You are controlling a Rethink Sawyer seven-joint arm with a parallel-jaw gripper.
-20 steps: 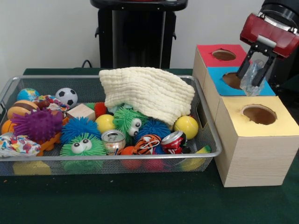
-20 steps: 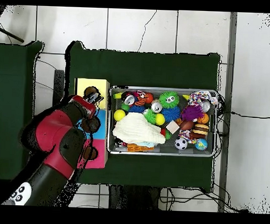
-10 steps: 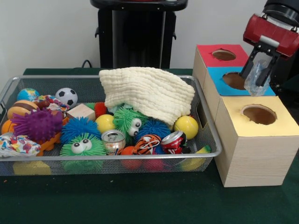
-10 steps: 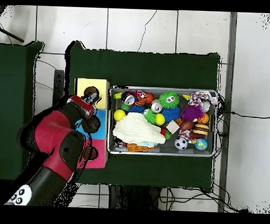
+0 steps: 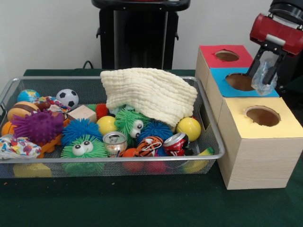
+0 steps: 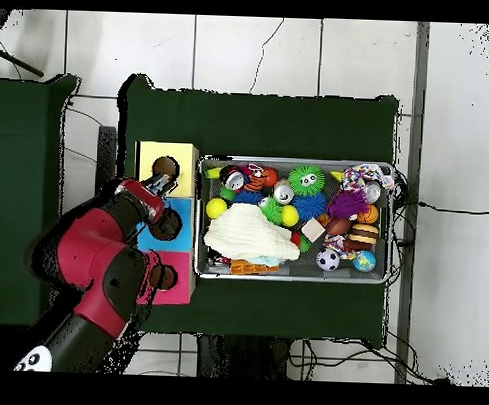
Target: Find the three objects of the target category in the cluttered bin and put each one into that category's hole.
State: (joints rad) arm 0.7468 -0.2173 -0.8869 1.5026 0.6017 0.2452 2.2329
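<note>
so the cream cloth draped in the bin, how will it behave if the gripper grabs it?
The cream cloth sags over the toys beneath, so it is probably floppy and light. A pinch would likely lift one fold while the rest trails. It may drag the yellow ball at its edge.

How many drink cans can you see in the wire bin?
2. One silver can stands at the bin's front centre; one red can lies tilted just right of it. The cloth may hide others.
</note>
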